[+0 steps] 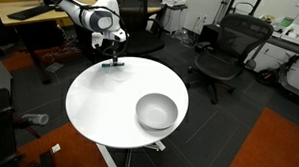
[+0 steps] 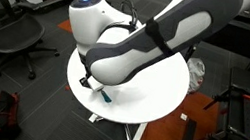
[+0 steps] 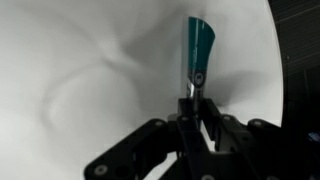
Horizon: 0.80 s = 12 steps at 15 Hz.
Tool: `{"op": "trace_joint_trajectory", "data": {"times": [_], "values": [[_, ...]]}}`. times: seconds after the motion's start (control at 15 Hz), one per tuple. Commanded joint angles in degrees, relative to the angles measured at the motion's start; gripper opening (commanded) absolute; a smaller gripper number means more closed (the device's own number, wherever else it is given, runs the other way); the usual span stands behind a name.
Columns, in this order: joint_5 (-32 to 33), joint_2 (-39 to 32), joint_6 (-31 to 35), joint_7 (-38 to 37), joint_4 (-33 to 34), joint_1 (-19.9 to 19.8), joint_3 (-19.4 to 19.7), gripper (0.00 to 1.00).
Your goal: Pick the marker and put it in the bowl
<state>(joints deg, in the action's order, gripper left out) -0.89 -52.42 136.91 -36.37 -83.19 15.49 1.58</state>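
Note:
The marker (image 3: 198,48), a thin dark stick with a teal-blue part, lies at the edge of the round white table (image 1: 97,100). My gripper (image 3: 196,103) is down at the table surface and its fingers are shut around the marker's dark end. In an exterior view the gripper (image 1: 113,60) is at the table's far edge. In an exterior view the marker's blue tip (image 2: 105,94) sticks out below the gripper (image 2: 89,83). The light grey-white bowl (image 1: 140,117) stands upright and empty on the table's near right part, well apart from the gripper. The arm hides it in the exterior view from the opposite side.
A black office chair (image 1: 227,48) stands beyond the table, and another chair (image 2: 13,34) shows in an exterior view. Desks with clutter line the back. The table edge (image 3: 272,70) runs close beside the marker. An orange floor patch (image 1: 277,148) lies at the lower right.

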Motion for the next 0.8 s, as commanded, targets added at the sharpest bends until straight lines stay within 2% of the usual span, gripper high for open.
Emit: {"op": "trace_joint_trajectory", "data": {"times": [0.0, 0.73], "values": [[-2.2, 5.6, -3.9, -0.3, -4.3, -1.5, 0.5, 0.05], [-2.0, 22.7, -10.8, 2.0, -16.2, -9.8, 3.4, 0.05]]}}
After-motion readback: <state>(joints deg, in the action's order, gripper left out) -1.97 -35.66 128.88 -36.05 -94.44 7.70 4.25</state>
